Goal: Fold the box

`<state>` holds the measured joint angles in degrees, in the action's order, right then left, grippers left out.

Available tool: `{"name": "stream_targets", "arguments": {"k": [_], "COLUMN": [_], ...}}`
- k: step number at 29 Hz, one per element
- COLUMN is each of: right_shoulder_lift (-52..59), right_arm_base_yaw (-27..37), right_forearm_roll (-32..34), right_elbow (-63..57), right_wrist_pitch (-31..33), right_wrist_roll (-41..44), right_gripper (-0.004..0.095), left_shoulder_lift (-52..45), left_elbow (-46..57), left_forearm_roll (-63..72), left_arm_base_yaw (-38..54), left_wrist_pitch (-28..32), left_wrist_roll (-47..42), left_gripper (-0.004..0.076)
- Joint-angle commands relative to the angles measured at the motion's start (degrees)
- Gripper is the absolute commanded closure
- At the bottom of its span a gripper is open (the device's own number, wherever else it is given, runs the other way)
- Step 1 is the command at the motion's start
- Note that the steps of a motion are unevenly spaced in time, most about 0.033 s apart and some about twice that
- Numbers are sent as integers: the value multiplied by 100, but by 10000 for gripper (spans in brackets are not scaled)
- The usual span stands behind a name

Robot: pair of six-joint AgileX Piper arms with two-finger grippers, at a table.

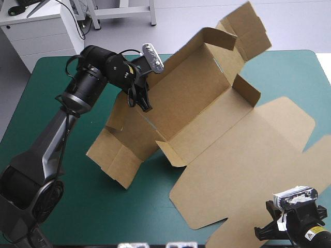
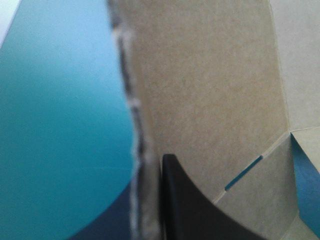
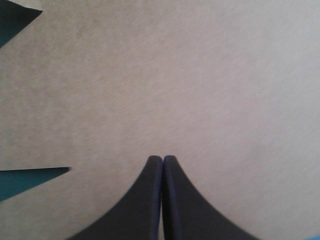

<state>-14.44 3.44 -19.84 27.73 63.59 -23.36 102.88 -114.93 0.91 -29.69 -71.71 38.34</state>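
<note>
From the near left corner, the left arm stretches across the teal-green surface toward its middle. The left claw is clenched on the box, pinching the top edge of the box's left wall. In the left wrist view, the raw edge of that brown wall runs up between the black fingers. One finger lies flat against the inner face of the board, and the other is mostly hidden behind it. Just ahead of the claw, a short slot cut along a crease shows teal-green through the board.

The box takes up the middle of the surface and runs toward the far right corner. It is partly shaped into a long tray with only the left long wall raised. At the tray's near end, on the left, an outer flap slopes down onto the surface. At the far end, the end flaps stand up past the far edge of the surface.

The lid lies flat to the right of the tray. It is a wide panel that spreads toward the near right corner and out over the near edge.

The right claw is at that corner, over the lid. Its fingers are clenched tip to tip in one point, with brown board filling the view under and ahead of them. I cannot tell whether the claw touches the lid.
</note>
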Motion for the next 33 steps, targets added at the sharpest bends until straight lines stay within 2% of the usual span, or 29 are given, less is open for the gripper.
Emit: {"name": "stream_targets", "arguments": {"k": [1,8,15,18,23,33], "right_shoulder_lift": [-70,-70,-70,-70,-70,-70], "right_arm_base_yaw": [-2,-2,-2,-2,-2,-2], "right_forearm_roll": [-76,-76,-76,-76,-76,-76], "right_elbow": [148,148,148,144,144,144], "right_wrist_pitch": [-329,-329,-329,-329,-329,-331], "right_wrist_roll": [-13,-13,-13,-13,-4,-4], "right_gripper": [927,927,927,927,927,927], "left_shoulder_lift": [-355,-183,-169,-236,-744,-1639], "left_elbow": [-256,-256,175,444,1383,3705], "left_forearm_roll": [-886,-2286,-3076,-3129,-4107,-6309], "left_arm_base_yaw": [-629,-1607,-1909,-2029,-2472,-2721], "left_wrist_pitch": [-211,65,193,467,1395,2424], "left_wrist_roll": [-8,-318,-438,-438,-845,-2427], "left_gripper": [731,731,731,731,731,731]}}
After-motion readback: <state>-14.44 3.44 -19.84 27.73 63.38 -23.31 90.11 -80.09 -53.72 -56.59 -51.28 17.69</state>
